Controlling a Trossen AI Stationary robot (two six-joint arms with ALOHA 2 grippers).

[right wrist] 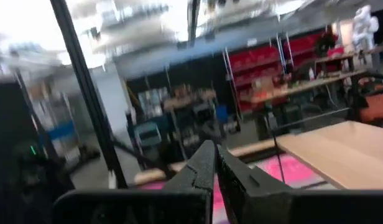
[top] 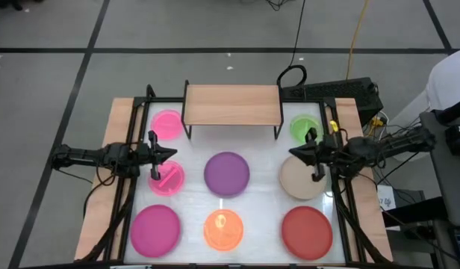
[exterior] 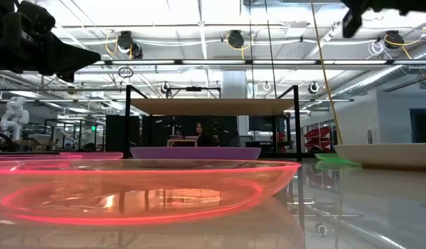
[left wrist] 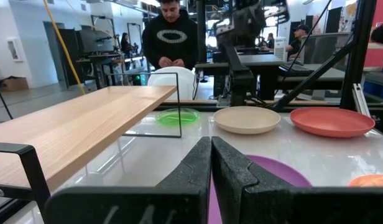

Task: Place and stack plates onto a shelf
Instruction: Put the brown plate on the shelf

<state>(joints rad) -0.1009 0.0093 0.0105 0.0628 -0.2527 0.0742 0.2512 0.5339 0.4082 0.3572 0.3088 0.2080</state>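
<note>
Two dark robot arms reach in over a white desk (top: 263, 183) laid with eight plastic plates, seen from above. The shelf (top: 232, 104), a light-wood board on thin black legs, stands at the far middle of the desk with nothing on it.

The left end effector (top: 160, 153) hangs over the desk's left side, between the small pink plate (top: 167, 123) beside the shelf and a second small pink plate (top: 167, 179) nearer the front. Its wrist view shows the two dark fingers (left wrist: 194, 168) pressed together, holding nothing. The right end effector (top: 305, 153) hangs over the right side, between the small green plate (top: 303, 127) and the beige plate (top: 299, 179). Its own wrist view also shows its fingers (right wrist: 201, 165) closed on nothing.

A purple plate (top: 227, 172) lies at the centre of the desk, in front of the shelf. Along the near edge sit a magenta plate (top: 154, 229) on the left, an orange translucent plate (top: 224, 229) in the middle and a red plate (top: 306, 232) on the right. All eight plates lie flat on the desk, apart from one another, none stacked.

From desk height the orange plate fills the foreground, with the purple plate and the shelf behind it. Beyond the desk, a person in a dark sweatshirt (left wrist: 173, 37) stands in the workshop.
</note>
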